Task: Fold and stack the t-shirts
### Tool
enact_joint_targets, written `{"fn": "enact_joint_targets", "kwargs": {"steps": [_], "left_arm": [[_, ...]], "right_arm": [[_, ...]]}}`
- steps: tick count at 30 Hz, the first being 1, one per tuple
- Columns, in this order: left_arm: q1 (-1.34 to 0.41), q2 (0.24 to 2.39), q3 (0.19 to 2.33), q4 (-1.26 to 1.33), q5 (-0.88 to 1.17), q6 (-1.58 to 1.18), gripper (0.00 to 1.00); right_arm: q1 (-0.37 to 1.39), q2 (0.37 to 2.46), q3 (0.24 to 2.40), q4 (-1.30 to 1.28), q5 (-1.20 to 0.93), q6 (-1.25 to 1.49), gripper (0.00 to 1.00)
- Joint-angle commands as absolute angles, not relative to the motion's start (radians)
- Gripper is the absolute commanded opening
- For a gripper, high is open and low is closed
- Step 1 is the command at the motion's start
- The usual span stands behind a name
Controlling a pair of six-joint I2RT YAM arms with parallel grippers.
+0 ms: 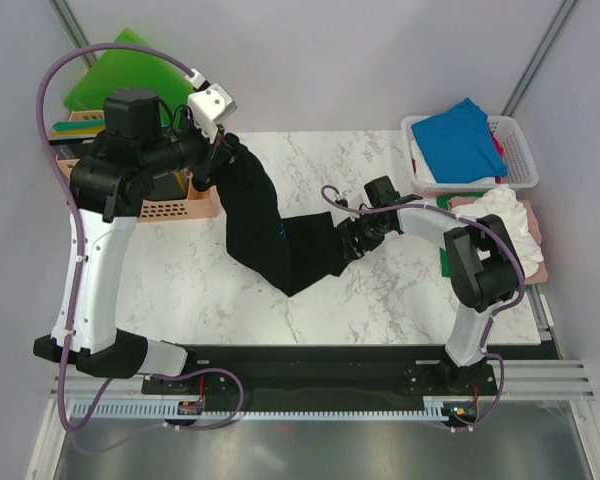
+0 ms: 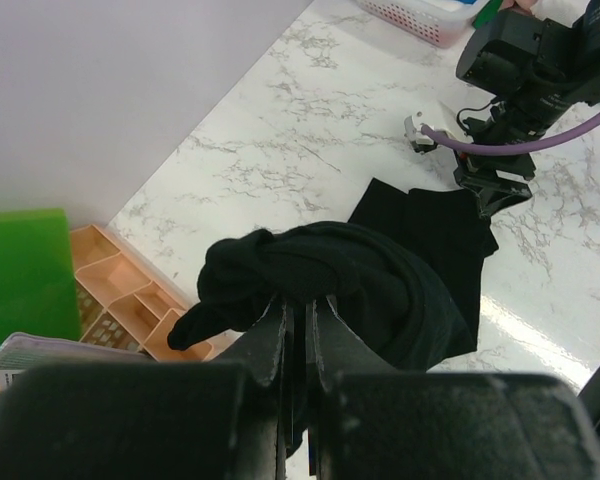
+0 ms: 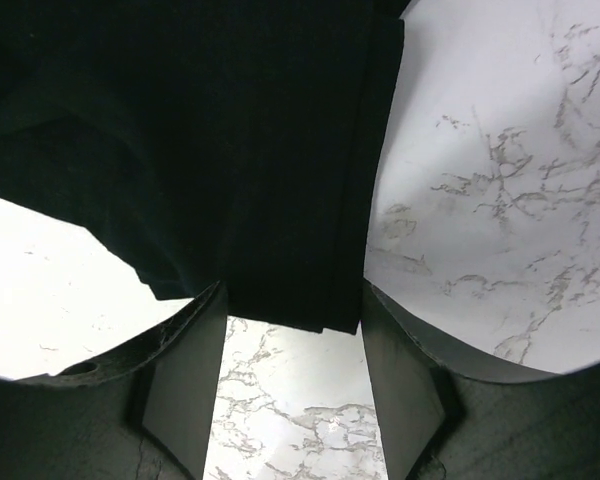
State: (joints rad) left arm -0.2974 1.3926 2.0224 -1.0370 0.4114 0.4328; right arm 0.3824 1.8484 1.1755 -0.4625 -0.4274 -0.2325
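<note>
A large black t-shirt (image 1: 275, 235) hangs in a long twisted band from the back left down onto the marble table (image 1: 380, 300). My left gripper (image 1: 218, 152) is raised at the back left and shut on a bunched end of the shirt (image 2: 330, 265), with its jaws (image 2: 302, 305) pressed together on cloth. My right gripper (image 1: 348, 243) is low at the shirt's right end and open. A folded edge of the black shirt (image 3: 280, 200) reaches between its spread fingers (image 3: 195, 350) without being pinched. A bright blue t-shirt (image 1: 465, 135) lies in the basket.
The white basket (image 1: 521, 150) stands at the back right. In front of it lies a white cloth (image 1: 510, 212) on a pink one. Green boards (image 1: 110, 75) lean at the back left above a peach organiser tray (image 1: 170, 208). Grey walls close in the back.
</note>
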Motion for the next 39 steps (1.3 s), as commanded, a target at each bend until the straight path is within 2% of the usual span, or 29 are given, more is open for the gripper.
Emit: {"fn": "enact_joint_targets", "kwargs": {"steps": [1, 3, 4, 5, 6, 7, 8, 10, 14, 21, 29, 34, 39], "left_arm": [[-0.290, 1.353, 2.025, -0.959, 0.413, 0.469, 0.02], [-0.290, 1.354, 2.020, -0.956, 0.416, 0.468, 0.02], [-0.288, 1.353, 2.019, -0.956, 0.417, 0.468, 0.02], [-0.287, 1.353, 2.017, -0.954, 0.419, 0.469, 0.02], [-0.288, 1.351, 2.016, -0.953, 0.417, 0.466, 0.02], [-0.288, 1.353, 2.013, -0.953, 0.419, 0.466, 0.02], [-0.288, 1.350, 2.008, -0.950, 0.420, 0.466, 0.02], [-0.287, 1.347, 1.988, -0.948, 0.416, 0.468, 0.02], [-0.284, 1.329, 1.901, -0.931, 0.407, 0.477, 0.02], [-0.275, 1.301, 1.781, -0.888, 0.391, 0.486, 0.02], [-0.265, 1.276, 1.758, -0.879, 0.379, 0.489, 0.02], [-0.258, 1.258, 1.727, -0.853, 0.329, 0.486, 0.02], [-0.157, 1.181, 1.646, -0.764, 0.319, 0.445, 0.02]], "right_arm": [[0.382, 1.862, 1.192, -0.436, -0.426, -0.239, 0.62], [0.382, 1.864, 1.189, -0.436, -0.420, -0.242, 0.61], [0.382, 1.862, 1.186, -0.436, -0.419, -0.242, 0.53], [0.382, 1.862, 1.186, -0.434, -0.417, -0.241, 0.44], [0.382, 1.864, 1.186, -0.436, -0.417, -0.239, 0.20], [0.382, 1.865, 1.187, -0.436, -0.416, -0.236, 0.02], [0.382, 1.864, 1.189, -0.437, -0.411, -0.233, 0.00], [0.382, 1.844, 1.204, -0.446, -0.396, -0.250, 0.00], [0.356, 1.642, 1.261, -0.456, -0.338, -0.262, 0.00], [0.331, 1.350, 1.535, -0.583, -0.204, -0.305, 0.00], [0.324, 1.063, 1.591, -0.601, 0.107, -0.399, 0.00], [0.324, 1.006, 1.640, -0.627, 0.248, -0.474, 0.00], [0.324, 0.965, 1.621, -0.632, 0.371, -0.477, 0.00]]}}
